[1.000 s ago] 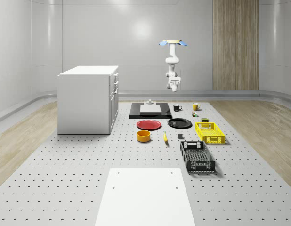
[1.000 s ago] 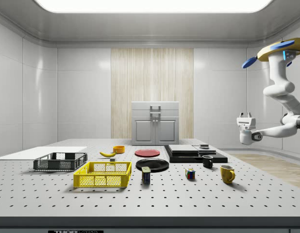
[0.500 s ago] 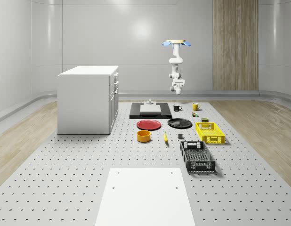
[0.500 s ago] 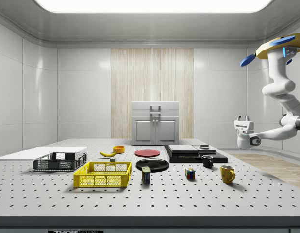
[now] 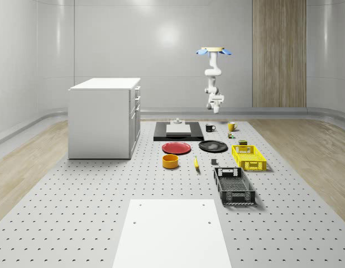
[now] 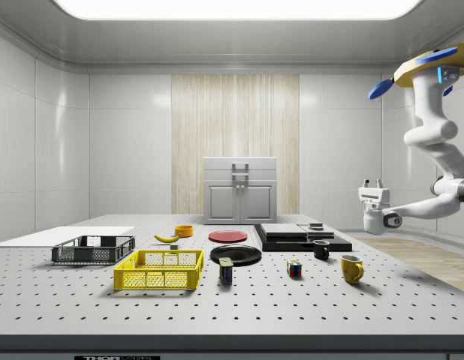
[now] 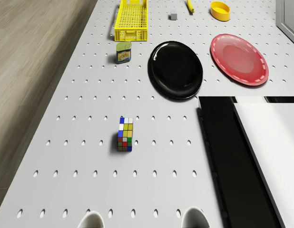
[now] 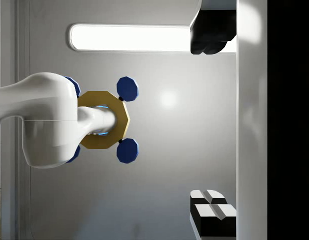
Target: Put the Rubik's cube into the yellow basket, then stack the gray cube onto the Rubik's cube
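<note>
Drone hovers high past surface's far end, tool (image 6: 375,187) aloft, pointing up.
Fingers apart, holding nothing. Rubik's cube (image 6: 294,268) lies on surface well below tool, near yellow mug (image 6: 351,268).

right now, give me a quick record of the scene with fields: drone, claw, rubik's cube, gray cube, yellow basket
drone: hovers high above the table's far end in the whole-scene view
claw: in the air, pointing up, above the table, holding nothing
rubik's cube: on the table, beside the black tray, not in the basket
gray cube: on the table, between the basket and the banana
yellow basket: on the table, no cube in it
</note>
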You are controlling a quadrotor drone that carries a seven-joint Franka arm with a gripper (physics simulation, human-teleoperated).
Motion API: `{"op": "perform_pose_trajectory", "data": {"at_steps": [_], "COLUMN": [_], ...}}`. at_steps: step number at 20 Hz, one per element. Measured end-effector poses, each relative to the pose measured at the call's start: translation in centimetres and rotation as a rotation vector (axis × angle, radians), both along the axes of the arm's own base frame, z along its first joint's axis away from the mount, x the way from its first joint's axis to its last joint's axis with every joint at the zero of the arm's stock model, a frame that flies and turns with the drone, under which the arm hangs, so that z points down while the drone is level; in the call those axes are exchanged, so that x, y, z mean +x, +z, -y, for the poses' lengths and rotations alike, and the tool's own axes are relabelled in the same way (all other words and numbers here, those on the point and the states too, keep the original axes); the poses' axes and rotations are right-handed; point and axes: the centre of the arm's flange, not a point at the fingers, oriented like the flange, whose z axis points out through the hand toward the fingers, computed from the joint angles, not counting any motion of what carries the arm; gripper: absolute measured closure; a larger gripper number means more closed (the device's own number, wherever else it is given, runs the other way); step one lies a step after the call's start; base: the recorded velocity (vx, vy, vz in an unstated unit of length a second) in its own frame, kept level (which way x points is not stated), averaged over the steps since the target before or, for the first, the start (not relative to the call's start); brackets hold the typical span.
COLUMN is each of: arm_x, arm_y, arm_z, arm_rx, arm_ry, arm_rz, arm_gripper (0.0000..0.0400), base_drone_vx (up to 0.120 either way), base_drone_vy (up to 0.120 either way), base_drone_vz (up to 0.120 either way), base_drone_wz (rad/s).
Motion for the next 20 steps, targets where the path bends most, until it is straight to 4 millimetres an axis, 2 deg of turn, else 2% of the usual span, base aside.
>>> {"op": "perform_pose_trajectory", "data": {"at_steps": [14, 20], "arm_x": [-0.10, -0.15], "arm_y": [0.03, 0.02], "arm_z": [-0.06, -0.16], "arm_rx": [-0.006, -0.017], "arm_ry": [0.000, 0.000], "arm_rz": [0.011, 0.015], "arm_gripper": [0.0000, 0.0000], "base_drone_vx": [0.120, 0.120], "base_drone_vy": [0.120, 0.013], "base_drone_vz": [0.000, 0.000], "base_drone_wz": [0.000, 0.000]}}
